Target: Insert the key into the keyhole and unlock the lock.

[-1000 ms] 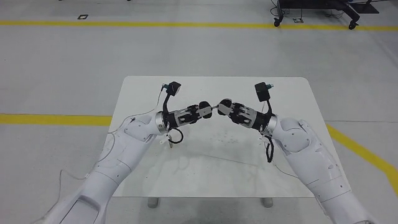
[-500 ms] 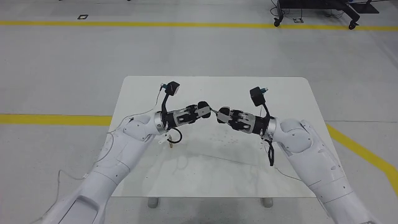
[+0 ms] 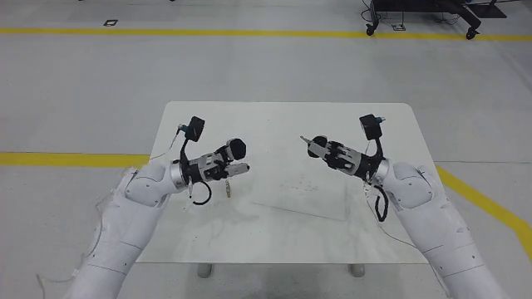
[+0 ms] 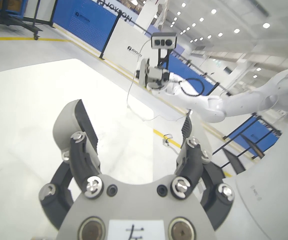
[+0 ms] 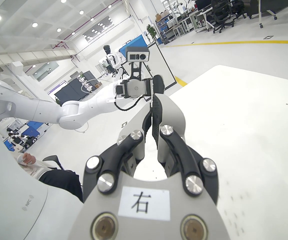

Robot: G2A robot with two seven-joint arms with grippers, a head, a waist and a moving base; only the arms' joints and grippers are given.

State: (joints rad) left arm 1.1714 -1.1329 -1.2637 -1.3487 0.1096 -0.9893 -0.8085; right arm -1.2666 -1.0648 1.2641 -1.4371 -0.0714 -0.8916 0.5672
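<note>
Our right pincer (image 5: pixel 155 106) is pinched shut; whether the key sits between its pads (image 5: pixel 156 118) we cannot tell. Well apart from it, our left pincer (image 4: pixel 134 116) gapes, holding nothing. With no lock gripped there, we judge a key thrust would meet nothing steady.

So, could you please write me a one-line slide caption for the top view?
Over a white table, the left gripper hangs open and the right gripper shut, the two set well apart.
</note>
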